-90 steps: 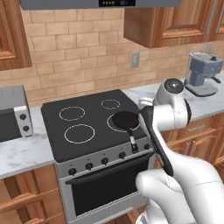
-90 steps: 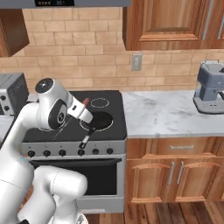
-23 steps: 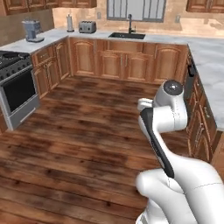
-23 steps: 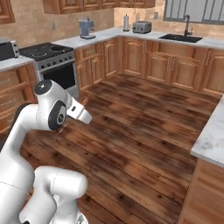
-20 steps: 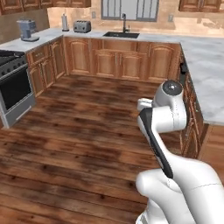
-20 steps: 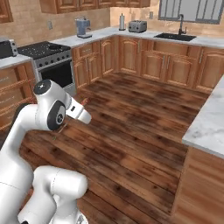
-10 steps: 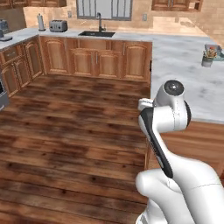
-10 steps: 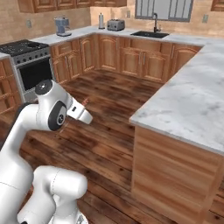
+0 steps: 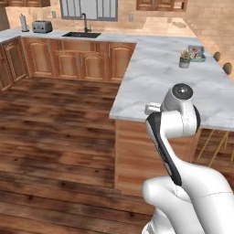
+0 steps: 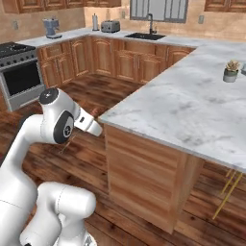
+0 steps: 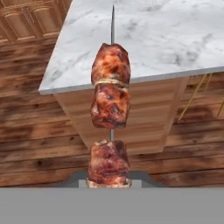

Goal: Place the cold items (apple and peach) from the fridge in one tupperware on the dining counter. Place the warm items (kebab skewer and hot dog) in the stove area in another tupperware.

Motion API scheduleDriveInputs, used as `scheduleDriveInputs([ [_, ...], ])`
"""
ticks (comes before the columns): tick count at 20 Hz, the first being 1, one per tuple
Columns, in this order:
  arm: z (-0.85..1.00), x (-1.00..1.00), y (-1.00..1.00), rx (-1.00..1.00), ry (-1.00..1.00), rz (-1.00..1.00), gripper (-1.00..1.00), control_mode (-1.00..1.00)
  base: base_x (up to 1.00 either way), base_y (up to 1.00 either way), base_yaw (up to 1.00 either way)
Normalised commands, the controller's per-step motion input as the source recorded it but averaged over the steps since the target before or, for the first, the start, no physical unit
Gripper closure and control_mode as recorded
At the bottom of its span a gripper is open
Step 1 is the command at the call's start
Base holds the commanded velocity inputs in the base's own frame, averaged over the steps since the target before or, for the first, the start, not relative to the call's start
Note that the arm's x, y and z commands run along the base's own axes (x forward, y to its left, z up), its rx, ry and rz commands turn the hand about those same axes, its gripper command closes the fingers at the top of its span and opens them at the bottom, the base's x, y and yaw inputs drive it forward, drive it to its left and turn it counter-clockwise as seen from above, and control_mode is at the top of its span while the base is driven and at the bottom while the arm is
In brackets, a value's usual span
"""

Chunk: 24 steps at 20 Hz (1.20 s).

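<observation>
Gripper: pinching the kebab skewer (image 11: pixel 109 131) at its lowest meat chunk.
Skewer: tip points toward the dining counter (image 11: pixel 148 39), short of its near edge.
On counter: a small potted plant (image 10: pixel 231 71) far along the slab.
Beyond counter: sink (image 10: pixel 145 35), toaster (image 10: pixel 110 26), stove (image 10: pixel 19 72).

The marbled surface (image 9: pixel 155 73) carries a small potted plant (image 9: pixel 184 58) near its far right edge, beside a teal tray (image 9: pixel 197 53).
</observation>
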Motion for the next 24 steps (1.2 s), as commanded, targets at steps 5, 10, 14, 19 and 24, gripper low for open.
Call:
scheduleDriveInputs([
  [5,0.00,0.00,0.00,0.00,0.00,0.00,1.00,1.00,0.00,-1.00,-0.01],
  [10,0.00,0.00,0.00,0.00,0.00,0.00,1.00,1.00,0.00,-1.00,-0.01],
  [14,0.00,0.00,0.00,0.00,0.00,0.00,1.00,1.00,0.00,-1.00,0.00],
  [19,0.00,0.00,0.00,0.00,0.00,0.00,1.00,1.00,0.00,-1.00,0.00],
  [24,0.00,0.00,0.00,0.00,0.00,0.00,1.00,1.00,0.00,-1.00,0.00],
])
